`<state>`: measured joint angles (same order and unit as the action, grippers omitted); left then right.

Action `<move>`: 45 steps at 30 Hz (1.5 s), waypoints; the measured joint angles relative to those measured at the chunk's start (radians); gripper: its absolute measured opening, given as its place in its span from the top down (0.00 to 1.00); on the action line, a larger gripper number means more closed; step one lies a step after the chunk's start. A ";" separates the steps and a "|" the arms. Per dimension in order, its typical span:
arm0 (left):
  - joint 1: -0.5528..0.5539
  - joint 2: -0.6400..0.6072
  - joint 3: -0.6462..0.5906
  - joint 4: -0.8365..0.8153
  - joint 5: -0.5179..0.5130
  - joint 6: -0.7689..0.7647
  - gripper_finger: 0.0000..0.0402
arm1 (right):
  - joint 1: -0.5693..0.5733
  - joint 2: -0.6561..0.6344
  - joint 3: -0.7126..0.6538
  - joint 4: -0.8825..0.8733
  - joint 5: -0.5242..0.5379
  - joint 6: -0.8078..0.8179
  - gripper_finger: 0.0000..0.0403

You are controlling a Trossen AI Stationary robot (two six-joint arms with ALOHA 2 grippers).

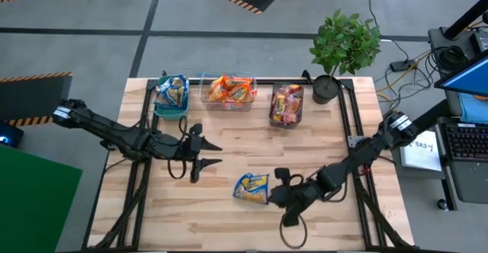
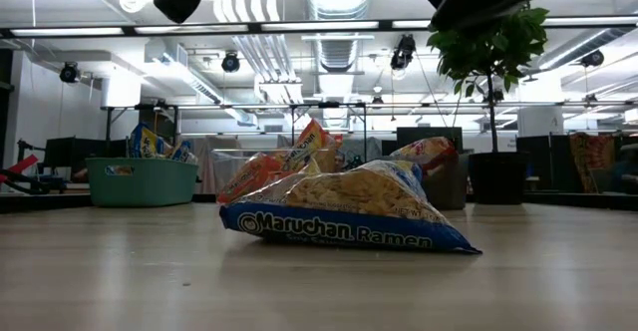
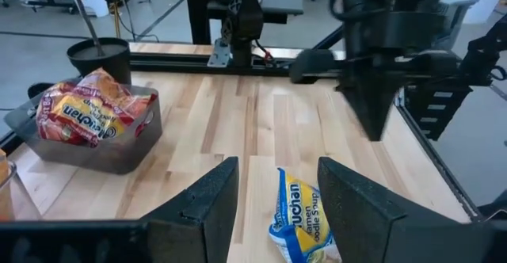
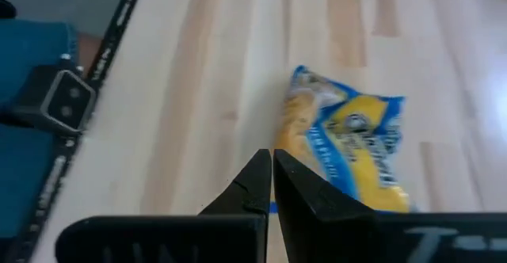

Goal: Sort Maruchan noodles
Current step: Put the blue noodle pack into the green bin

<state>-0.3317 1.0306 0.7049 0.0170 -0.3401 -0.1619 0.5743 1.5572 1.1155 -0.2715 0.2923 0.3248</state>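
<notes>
1 blue-and-yellow Maruchan packet [image 1: 251, 187] lay unsorted at lower centre; the right gripper [image 1: 280, 190], fingers pressed together, must open; the left gripper [image 1: 210, 153] waited spread.

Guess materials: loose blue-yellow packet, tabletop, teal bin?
Blue-and-yellow packet: thin glossy plastic film, judging by its crinkles, sheen and printed lettering.
Tabletop: pale wood in joined strips, grain lines visible, matte or lightly sealed.
Teal bin: probably molded plastic, opaque, smooth uniform walls; cannot be sure.
</notes>
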 joint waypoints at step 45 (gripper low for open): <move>-0.015 0.634 0.152 0.173 0.007 -0.257 0.32 | -0.248 -0.601 -0.630 1.136 -0.013 -0.999 0.98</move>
<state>-0.3465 1.6650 0.8571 0.1897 -0.3334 -0.4187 0.3264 0.9558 0.4850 0.8647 0.2798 -0.6746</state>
